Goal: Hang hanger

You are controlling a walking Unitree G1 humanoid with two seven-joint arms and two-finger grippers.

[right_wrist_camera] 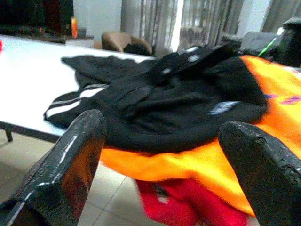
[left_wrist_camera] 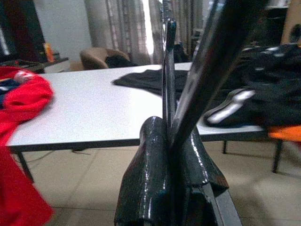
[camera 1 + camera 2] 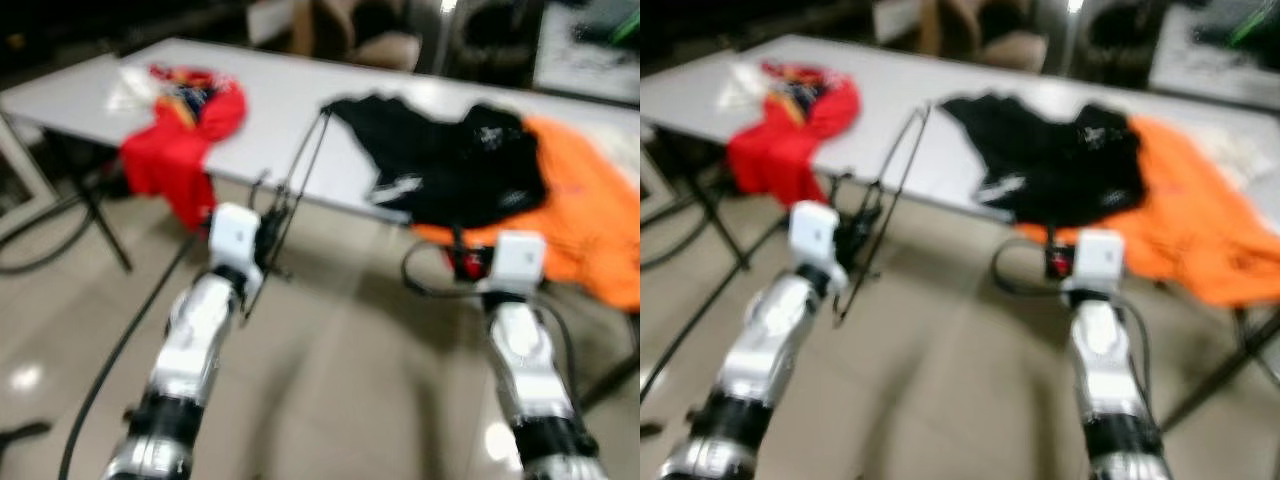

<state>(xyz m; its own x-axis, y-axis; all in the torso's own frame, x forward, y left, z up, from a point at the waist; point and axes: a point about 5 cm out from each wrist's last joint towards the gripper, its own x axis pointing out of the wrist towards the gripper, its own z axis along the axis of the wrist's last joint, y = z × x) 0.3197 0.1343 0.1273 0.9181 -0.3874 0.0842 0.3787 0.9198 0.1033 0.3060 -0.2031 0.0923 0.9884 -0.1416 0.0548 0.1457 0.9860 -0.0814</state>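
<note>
My left gripper (image 3: 268,235) is shut on a thin black wire hanger (image 3: 303,165), held in the air before the near edge of the white table (image 3: 290,95). The hanger's rods (image 2: 207,61) rise from between the closed fingers (image 2: 155,165) in the left wrist view. A black garment (image 3: 450,160) lies on the table, overlapping an orange one (image 3: 585,215). My right gripper (image 1: 162,155) is open just short of the table edge, facing the black garment (image 1: 160,103) and the orange cloth (image 1: 188,165).
A red garment (image 3: 185,125) drapes over the table's left front edge. Black cables (image 3: 110,350) run over the tiled floor (image 3: 350,380) beside a table leg (image 3: 105,225). A brown chair (image 3: 360,35) stands behind the table.
</note>
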